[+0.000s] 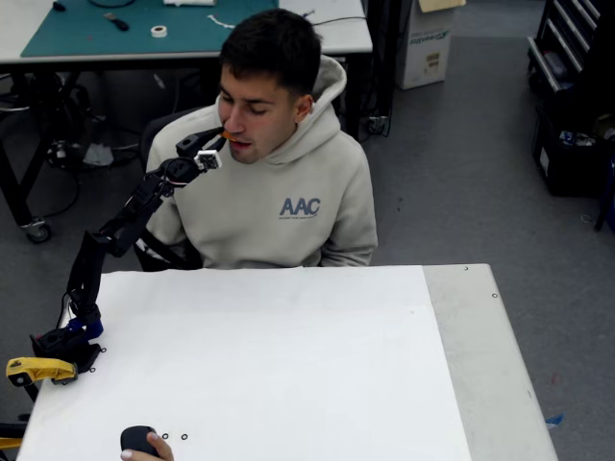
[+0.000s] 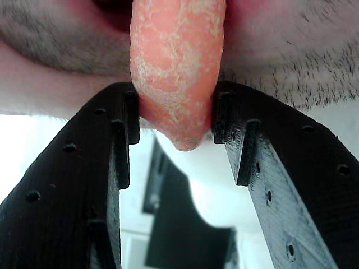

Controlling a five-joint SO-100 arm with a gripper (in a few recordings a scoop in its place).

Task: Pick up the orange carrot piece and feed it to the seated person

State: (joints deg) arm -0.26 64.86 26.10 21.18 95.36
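The seated person (image 1: 288, 182), in a beige hoodie with "AAC" on the chest, sits behind the white table (image 1: 288, 365). My black gripper (image 1: 217, 144) is raised off the table to the person's mouth. In the wrist view the gripper (image 2: 175, 115) is shut on the orange carrot piece (image 2: 176, 67), pinched between both fingertips. The carrot's top end reaches the person's lips and chin (image 2: 291, 61); a small orange tip of the carrot piece (image 1: 223, 136) shows at the mouth in the fixed view.
A yellow clamp (image 1: 36, 370) holds my arm's base (image 1: 67, 341) at the table's left edge. A hand with a dark object (image 1: 139, 442) rests at the table's front edge. A grey strip (image 1: 490, 355) runs along the table's right side. A desk (image 1: 183, 29) stands behind the person.
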